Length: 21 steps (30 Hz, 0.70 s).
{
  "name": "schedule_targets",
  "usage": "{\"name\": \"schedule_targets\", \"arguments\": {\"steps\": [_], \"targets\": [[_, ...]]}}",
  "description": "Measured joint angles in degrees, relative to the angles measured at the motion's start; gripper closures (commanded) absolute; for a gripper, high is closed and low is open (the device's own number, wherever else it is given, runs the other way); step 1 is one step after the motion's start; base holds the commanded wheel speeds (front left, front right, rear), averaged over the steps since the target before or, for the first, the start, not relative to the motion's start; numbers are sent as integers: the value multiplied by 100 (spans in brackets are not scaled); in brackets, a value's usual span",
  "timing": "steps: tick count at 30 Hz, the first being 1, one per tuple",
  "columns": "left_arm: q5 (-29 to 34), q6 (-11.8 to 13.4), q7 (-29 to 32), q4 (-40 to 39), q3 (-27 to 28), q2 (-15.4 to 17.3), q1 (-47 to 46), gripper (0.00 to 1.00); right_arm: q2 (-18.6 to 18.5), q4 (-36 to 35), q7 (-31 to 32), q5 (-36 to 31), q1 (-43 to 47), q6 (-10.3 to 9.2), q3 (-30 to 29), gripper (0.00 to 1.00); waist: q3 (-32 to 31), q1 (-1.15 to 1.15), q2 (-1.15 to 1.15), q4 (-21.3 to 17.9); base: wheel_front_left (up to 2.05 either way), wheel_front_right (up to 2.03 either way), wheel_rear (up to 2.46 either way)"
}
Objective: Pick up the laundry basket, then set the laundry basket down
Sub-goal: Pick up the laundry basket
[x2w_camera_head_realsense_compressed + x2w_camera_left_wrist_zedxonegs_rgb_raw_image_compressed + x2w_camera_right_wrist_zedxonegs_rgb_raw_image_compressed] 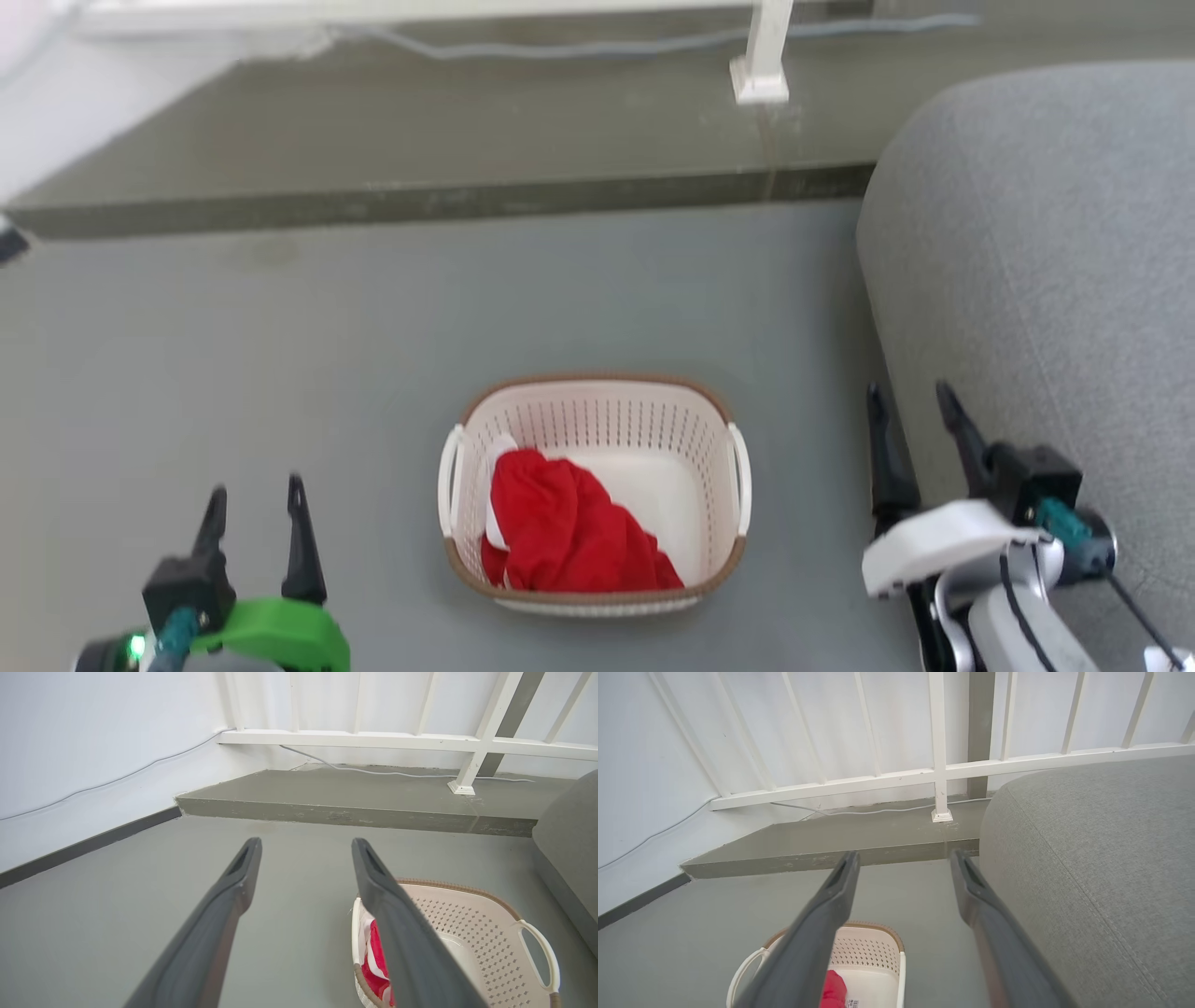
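The laundry basket stands on the grey floor in the lower middle of the head view: cream-white, perforated, brown rim, a white loop handle on each side. A red cloth over a bit of white fabric lies in its left half. My left gripper hangs open to the basket's left, well apart from it. To the basket's right my right gripper is open, beside the sofa. The left wrist view has the basket at lower right; the right wrist view has the basket at the bottom, with a barcode sticker on its inside bottom.
A grey sofa fills the right side, close to my right gripper. A raised grey step runs across the far floor, with a white railing post and a cable on it. A white wall stands at left.
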Motion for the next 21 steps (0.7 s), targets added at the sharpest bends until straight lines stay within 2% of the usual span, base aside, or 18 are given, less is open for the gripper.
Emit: {"name": "schedule_targets", "arguments": {"steps": [11, 21], "targets": [[-145, 57, 1, -203, -7, 24, 626, 0, 21, 12, 0, 113, 449, 0, 135, 0, -726, 0, 0, 15, 0, 0, 0], [-145, 86, 1, -407, -23, 31, 844, 0, 22, -70, 0, 113, 580, -1, 147, 0, -871, 0, 0, -6, 0, 0, 0]]}}
